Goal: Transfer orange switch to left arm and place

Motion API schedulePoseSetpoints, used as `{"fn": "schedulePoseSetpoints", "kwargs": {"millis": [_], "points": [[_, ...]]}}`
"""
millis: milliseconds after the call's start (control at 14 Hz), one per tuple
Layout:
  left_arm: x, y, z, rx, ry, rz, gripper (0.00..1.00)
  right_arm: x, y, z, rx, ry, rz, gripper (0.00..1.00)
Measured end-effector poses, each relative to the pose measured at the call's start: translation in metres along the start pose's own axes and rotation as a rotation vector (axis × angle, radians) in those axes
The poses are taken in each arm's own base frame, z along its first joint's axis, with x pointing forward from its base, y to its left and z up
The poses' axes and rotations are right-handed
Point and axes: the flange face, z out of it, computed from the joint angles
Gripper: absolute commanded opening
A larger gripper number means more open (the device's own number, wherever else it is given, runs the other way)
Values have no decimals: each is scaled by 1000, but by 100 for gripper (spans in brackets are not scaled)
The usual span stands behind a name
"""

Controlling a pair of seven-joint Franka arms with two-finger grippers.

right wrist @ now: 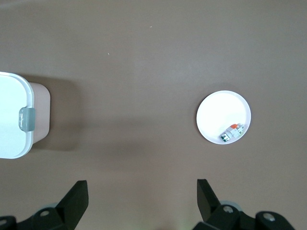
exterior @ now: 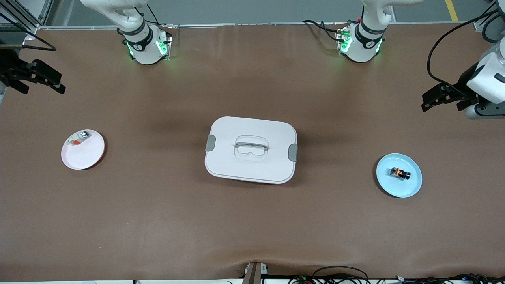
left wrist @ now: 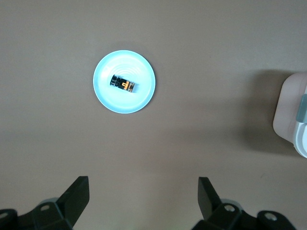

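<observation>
blue plate (exterior: 410, 188): a small round pale blue plastic plate, lower right of the front view, toward the left arm's end of the brown surface (exterior: 158, 221); it carries a small black cylinder with orange marks.
orange switch (exterior: 400, 173): a tiny clear-and-silver part with an orange-red bit, lying on its side near the rim of the pink plate. in the right wrist view it (left wrist: 123, 84) shows a clear-and-silver body and the orange-red bit; which end is the cap i cannot tell.
white box (exterior: 251, 150): a large white rounded-rectangular plastic container with grey side latches and a recessed lid handle, at the centre of the frame, between the two plates.
pink plate (exterior: 88, 156): a small round pale pink plate, middle left of the frame, holding a silver-and-clear small part (exterior: 79, 138) with a red bit at its rim.
left gripper (exterior: 442, 98): black, two-fingered, up over the surface at the right edge of the frame, spread wide and empty.
right gripper (exterior: 37, 79): black, at the upper left edge, likewise spread wide and empty; this arm takes the switch first.
risk, grasp: the switch is small and round, so pinched off-centre it may roll or squirt out, perhaps off the plate.
risk, plate: a low approach could nudge or tip the light plate.
risk, box: a straight low carry toward the left arm would meet the box; the handover likely needs height or a detour.
risk, handover: little length to share between two grippers, so a drop is plausible.
</observation>
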Motion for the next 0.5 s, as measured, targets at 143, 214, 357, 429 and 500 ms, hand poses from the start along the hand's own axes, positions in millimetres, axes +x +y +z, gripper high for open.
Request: {"fn": "schedulePoseSetpoints", "kwargs": {"millis": [143, 214, 357, 429, 500], "points": [[0, 0, 0, 0, 0, 0, 100, 0, 2, 0, 0, 0, -6, 100], [0, 0, 0, 0, 0, 0, 100, 0, 2, 0, 0, 0, -9, 100], [0, 0, 0, 0, 0, 0, 100, 0, 2, 0, 0, 0, -11, 100], [0, 0, 0, 0, 0, 0, 100, 0, 2, 0, 0, 0, -11, 100], [0, 0, 0, 0, 0, 0, 100, 0, 2, 0, 0, 0, -11, 100]]}}
